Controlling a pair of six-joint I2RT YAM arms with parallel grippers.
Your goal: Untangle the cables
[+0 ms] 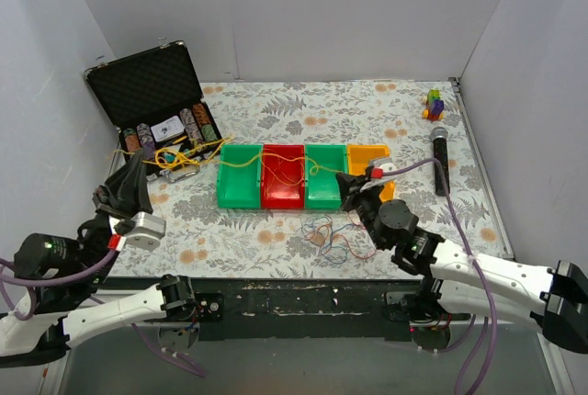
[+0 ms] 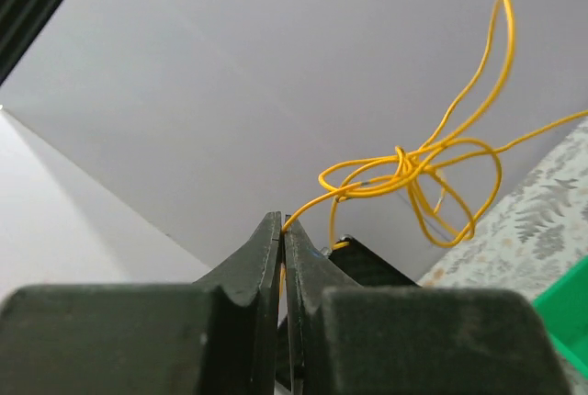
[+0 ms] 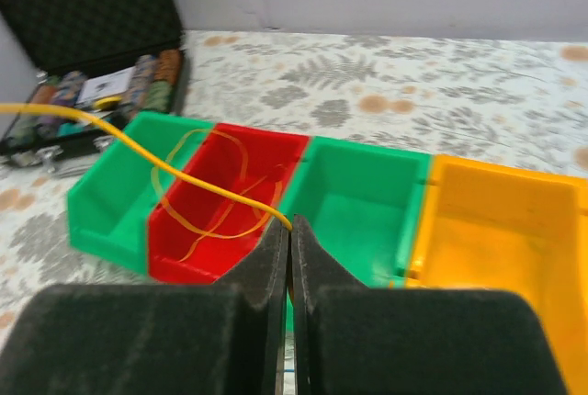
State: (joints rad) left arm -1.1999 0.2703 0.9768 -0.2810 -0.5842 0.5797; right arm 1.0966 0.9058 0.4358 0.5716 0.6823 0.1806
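Note:
A thin yellow cable (image 1: 171,156) is stretched between my two grippers, across the bins. My left gripper (image 1: 136,163) is shut on one end, raised beside the black case; in the left wrist view the cable (image 2: 401,171) runs from the fingertips (image 2: 282,222) to a knot with several loops. My right gripper (image 1: 344,182) is shut on the other end above the bins; the right wrist view shows the cable (image 3: 165,167) entering its tips (image 3: 290,227). Orange loops (image 3: 209,207) lie in the red bin (image 1: 283,195). A clump of red and blue cables (image 1: 327,235) lies on the table in front of the bins.
A row of bins stands mid-table: green (image 1: 237,195), red, green (image 1: 323,195), yellow (image 1: 366,154). An open black case (image 1: 147,83) with poker chips is at the back left. A microphone (image 1: 441,162) and small toy blocks (image 1: 434,103) lie at the right.

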